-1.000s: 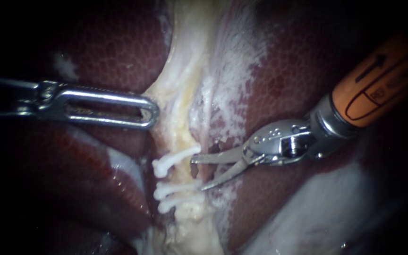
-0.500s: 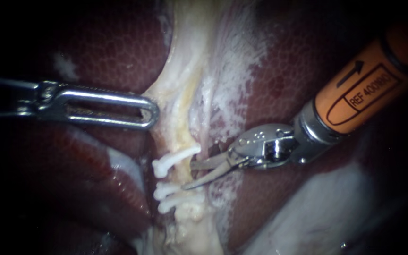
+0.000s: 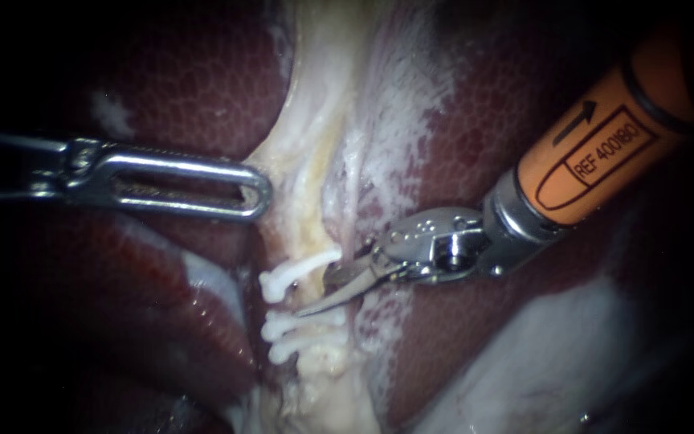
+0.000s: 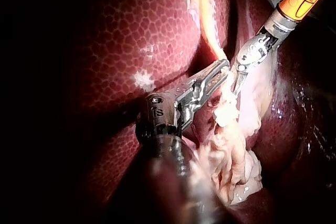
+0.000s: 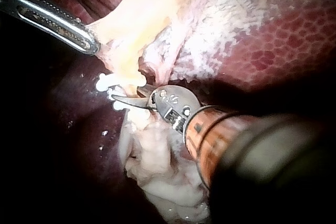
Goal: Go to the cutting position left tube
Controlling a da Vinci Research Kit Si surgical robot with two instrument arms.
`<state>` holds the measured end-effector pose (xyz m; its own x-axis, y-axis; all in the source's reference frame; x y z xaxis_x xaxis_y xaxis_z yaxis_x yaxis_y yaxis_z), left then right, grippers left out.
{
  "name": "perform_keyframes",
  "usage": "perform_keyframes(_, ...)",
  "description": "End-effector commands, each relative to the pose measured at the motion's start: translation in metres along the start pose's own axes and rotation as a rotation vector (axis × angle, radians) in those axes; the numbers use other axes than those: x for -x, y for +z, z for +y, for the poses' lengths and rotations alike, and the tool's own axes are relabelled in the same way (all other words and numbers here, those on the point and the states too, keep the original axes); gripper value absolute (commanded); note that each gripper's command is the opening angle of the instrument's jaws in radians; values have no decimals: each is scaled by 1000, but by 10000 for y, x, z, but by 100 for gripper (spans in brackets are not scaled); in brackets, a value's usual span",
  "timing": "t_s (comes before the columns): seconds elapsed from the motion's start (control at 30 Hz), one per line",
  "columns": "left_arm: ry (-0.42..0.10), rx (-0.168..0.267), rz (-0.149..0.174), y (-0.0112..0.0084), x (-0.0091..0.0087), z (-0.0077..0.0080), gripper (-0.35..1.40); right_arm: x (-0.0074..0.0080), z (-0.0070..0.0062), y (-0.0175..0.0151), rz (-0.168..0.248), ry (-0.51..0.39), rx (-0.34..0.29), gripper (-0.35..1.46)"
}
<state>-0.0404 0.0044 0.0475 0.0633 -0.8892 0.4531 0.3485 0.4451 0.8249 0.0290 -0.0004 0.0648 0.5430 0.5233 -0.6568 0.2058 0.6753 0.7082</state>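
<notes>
Where white clips (image 3: 303,265) cross it, the tube (image 3: 312,229) looks pale yellow.

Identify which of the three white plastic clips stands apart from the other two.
The uppermost white clip in the endoscope view: the right instrument's open blades lie between it and the close-set lower pair.

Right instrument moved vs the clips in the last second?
Yes. The right instrument advanced leftward against the unmoved clips; its open jaws now reach between them.
</notes>
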Motion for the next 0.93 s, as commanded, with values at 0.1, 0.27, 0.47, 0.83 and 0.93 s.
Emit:
perform_keyframes(0.1, 0, 0, 0, 0, 0, 0, -35, -1, 0, 3, 2, -2, -2, 36)
perform_keyframes(0.27, 0, 1, 0, 1, -1, 0, -35, -1, 0, 3, 5, -3, -3, 36)
perform_keyframes(0.47, 0, 1, 0, 1, -1, 0, -35, -1, 0, 4, 5, -3, -4, 36)
perform_keyframes(0.83, 0, 1, 0, 1, -1, 0, -35, -1, 0, 4, 5, 1, -6, 36)
perform_keyframes(0.93, 1, 1, 0, 2, -1, 0, -35, 0, 0, 4, 4, 0, -6, 36)
